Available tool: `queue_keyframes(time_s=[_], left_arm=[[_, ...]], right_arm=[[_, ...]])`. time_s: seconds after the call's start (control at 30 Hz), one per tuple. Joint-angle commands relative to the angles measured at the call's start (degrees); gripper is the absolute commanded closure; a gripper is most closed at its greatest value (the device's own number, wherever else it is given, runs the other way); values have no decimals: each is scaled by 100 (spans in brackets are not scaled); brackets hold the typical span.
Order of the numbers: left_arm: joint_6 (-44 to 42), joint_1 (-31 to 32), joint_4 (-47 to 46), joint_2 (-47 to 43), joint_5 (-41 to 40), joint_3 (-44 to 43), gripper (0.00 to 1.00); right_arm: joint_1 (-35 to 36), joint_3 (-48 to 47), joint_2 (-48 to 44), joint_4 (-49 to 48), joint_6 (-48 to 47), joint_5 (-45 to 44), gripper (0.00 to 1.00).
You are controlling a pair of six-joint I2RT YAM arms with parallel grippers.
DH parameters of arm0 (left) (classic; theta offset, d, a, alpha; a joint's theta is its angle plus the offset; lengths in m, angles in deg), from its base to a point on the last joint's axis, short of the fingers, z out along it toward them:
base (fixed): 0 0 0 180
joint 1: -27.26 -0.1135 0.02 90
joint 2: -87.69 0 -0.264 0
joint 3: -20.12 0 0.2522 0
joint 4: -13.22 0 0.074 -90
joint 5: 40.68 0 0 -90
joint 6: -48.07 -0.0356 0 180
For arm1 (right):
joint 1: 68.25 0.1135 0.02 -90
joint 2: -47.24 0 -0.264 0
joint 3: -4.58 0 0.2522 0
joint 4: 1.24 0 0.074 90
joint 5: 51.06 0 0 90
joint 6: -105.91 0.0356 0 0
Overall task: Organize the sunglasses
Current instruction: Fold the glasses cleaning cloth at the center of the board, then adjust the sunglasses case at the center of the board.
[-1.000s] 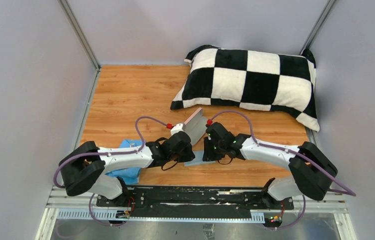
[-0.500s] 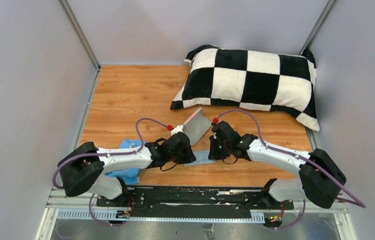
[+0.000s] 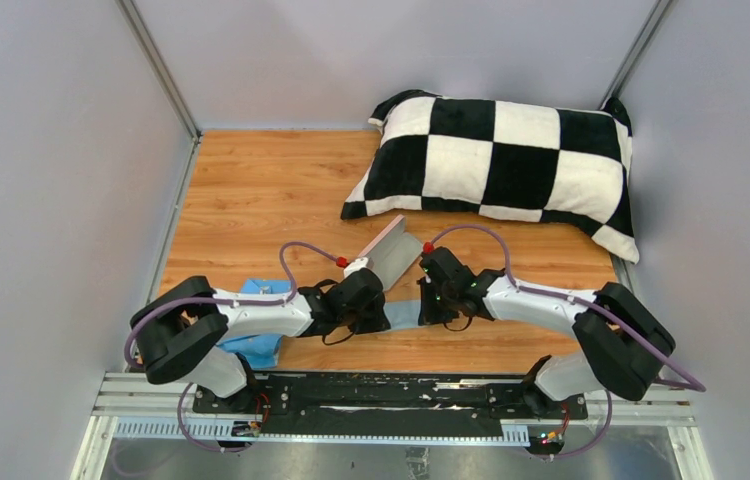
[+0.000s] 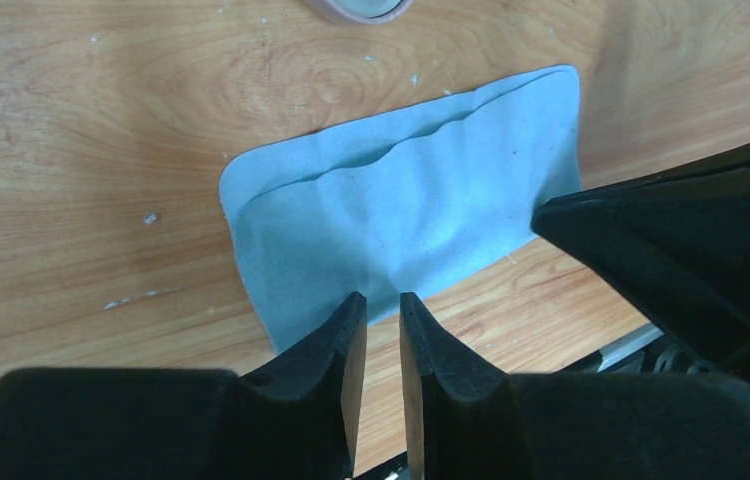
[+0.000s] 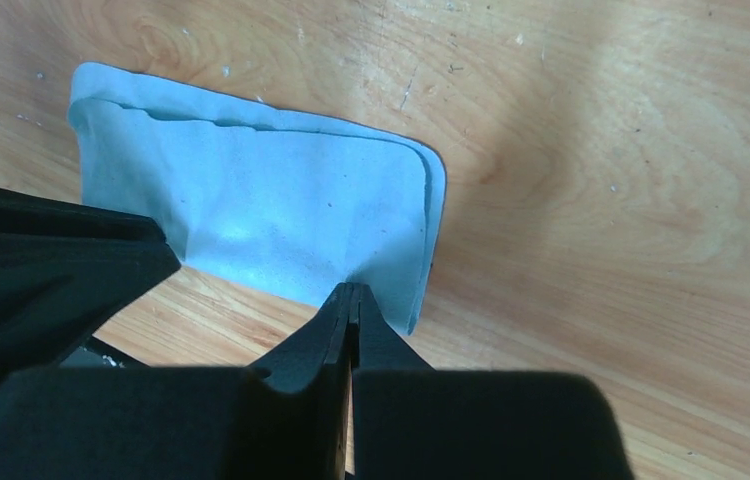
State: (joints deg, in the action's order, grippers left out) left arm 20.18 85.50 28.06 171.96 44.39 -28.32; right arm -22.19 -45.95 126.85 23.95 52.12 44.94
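Note:
The sunglasses are not visible in any view. A folded light-blue cloth (image 3: pixel 406 315) lies flat on the wooden table between my two grippers; it also shows in the left wrist view (image 4: pixel 401 220) and the right wrist view (image 5: pixel 271 215). My left gripper (image 3: pixel 369 303) sits at the cloth's left edge, its jaws a narrow gap apart with nothing held (image 4: pixel 381 305). My right gripper (image 3: pixel 434 297) is shut, pinching the cloth's near edge (image 5: pixel 351 292). The open pink case (image 3: pixel 391 250) stands just behind the grippers, its rim at the top of the left wrist view (image 4: pixel 356 8).
A black-and-white checkered pillow (image 3: pixel 501 160) lies at the back right. A second blue cloth-like item (image 3: pixel 256 340) lies under my left arm near the front edge. Grey walls close in the table on both sides.
My right gripper has shifted slightly to the right, and more of the light-blue cloth now shows spread between the two grippers. My left arm's elbow has moved right.

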Motion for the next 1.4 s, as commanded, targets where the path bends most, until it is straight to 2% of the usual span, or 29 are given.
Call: queue_keyframes(time_s=[0.0, 0.2, 0.33, 0.37, 0.5, 0.67, 0.9, 1.1, 1.2, 1.37], left_arm=[[-214, -26, 430, -322, -131, -52, 75], [-291, -72, 1046, -940, -884, -286, 73], [46, -448, 1470, -992, -1492, -539, 69], [173, -520, 1450, -1028, -1644, -529, 68], [459, -625, 1006, -1122, -2127, -453, 51], [426, -658, 492, -615, -2251, -729, 45], [892, -656, 554, -25, -2683, -930, 50], [1076, -648, 461, 547, -2565, -1033, 52], [1049, -615, 88, 838, -2580, -906, 54], [1110, -612, 56, 1114, -2423, -919, 63]], right_arm=[[-53, 5, -319, 567, -131, -240, 100], [-63, -251, -1042, 900, -152, -928, 99], [-131, -155, -1403, 1024, -55, -1320, 94], [-129, -139, -1511, 1040, -53, -1329, 92], [-133, -39, -1847, 1169, 27, -1371, 82], [-137, 105, -1954, 1173, 102, -1346, 80], [-131, 61, -2152, 1335, 80, -1287, 80], [-137, 216, -2344, 1395, 153, -1332, 81], [-134, 273, -2385, 1397, 205, -1309, 81], [-137, 322, -2491, 1402, 241, -1326, 81]])
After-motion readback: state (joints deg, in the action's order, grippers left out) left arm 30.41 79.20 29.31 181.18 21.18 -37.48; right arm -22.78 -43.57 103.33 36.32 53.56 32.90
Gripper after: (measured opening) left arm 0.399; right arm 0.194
